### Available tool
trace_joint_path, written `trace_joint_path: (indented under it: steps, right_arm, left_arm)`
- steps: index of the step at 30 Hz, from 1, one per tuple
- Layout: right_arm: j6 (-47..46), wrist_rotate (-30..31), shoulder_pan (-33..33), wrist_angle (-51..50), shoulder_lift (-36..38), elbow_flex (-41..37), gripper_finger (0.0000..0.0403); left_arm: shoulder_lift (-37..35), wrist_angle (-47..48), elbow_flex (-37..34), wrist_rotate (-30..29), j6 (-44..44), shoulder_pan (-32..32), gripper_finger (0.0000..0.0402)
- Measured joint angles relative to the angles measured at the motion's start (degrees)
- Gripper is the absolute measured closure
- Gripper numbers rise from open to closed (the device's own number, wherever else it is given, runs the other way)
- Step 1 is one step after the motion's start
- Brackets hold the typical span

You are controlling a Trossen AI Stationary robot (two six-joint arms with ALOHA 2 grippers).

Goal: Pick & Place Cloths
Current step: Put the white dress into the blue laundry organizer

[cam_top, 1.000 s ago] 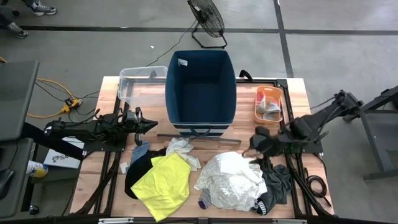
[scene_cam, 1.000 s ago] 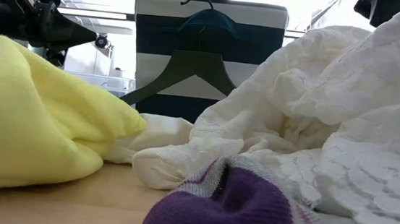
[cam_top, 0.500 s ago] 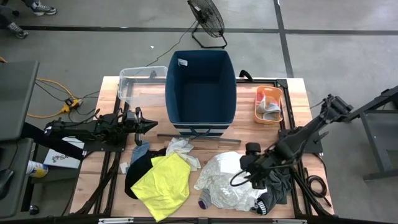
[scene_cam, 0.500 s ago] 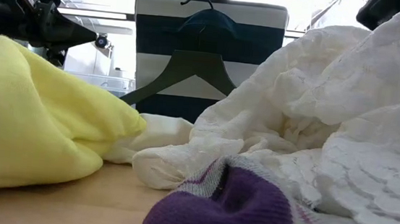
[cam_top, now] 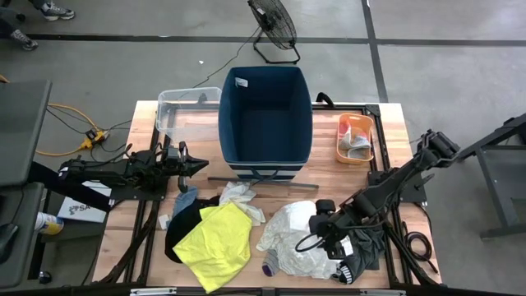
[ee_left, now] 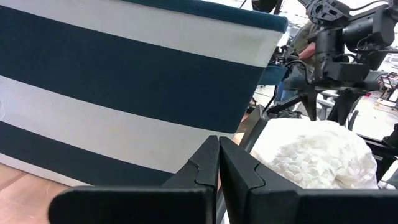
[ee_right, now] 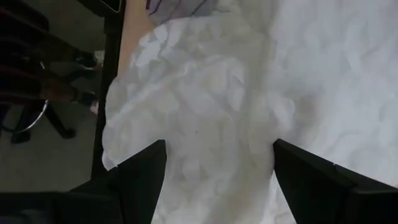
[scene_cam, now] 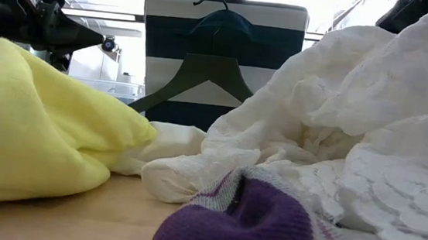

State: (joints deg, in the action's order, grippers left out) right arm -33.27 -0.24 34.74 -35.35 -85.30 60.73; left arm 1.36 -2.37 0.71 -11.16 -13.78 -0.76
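Observation:
The large white garment lies crumpled on the near part of the table and fills the right wrist view. My right gripper is open right over it, fingers pointing down, one fingertip on each side of a raised fold. Dark-grey clothes lie to its right. The neon-yellow shirt rests on black clothes. Small white and blue pieces lie behind them. A grey sock with a purple toe sits at the near edge. My left gripper waits shut, left of the bin. My right gripper comes at the white garment from above, its open fingers standing on either side of a crumpled fold near the garment's right part. I cannot tell whether the fingertips touch the cloth.
The tall dark-blue bin stands open at the table's far middle, with a hanger leaning on its striped front. A clear plastic box is to its left and the small orange tub to its right. Bare wood shows between bin and cloths.
My right gripper has moved from beside the orange tub's near side toward the table's near edge and left, going down over the white garment. The cloths have kept their places.

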Motion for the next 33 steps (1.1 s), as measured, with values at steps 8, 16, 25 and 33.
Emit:
trace_joint_path:
  steps: [8,16,25,33]
  right_arm:
    - [0.1,-5.6,-0.3,3.6,-6.1,0.0,0.0063]
    - [2.0,-2.1,-0.2,7.1,-13.7,0.1,0.0052]
    - [3.6,2.8,-0.2,7.1,-17.5,0.2,0.0053]
    - [7.6,6.2,-0.3,3.1,-20.4,0.5,0.007]
  left_arm:
    - [0.0,0.0,0.0,0.0,0.0,0.0,0.0391]
    - [0.0,0.0,0.0,0.0,0.0,0.0,0.0391]
    - [0.0,0.0,0.0,0.0,0.0,0.0,0.0391]
    - [0.0,0.0,0.0,0.0,0.0,0.0,0.0391]
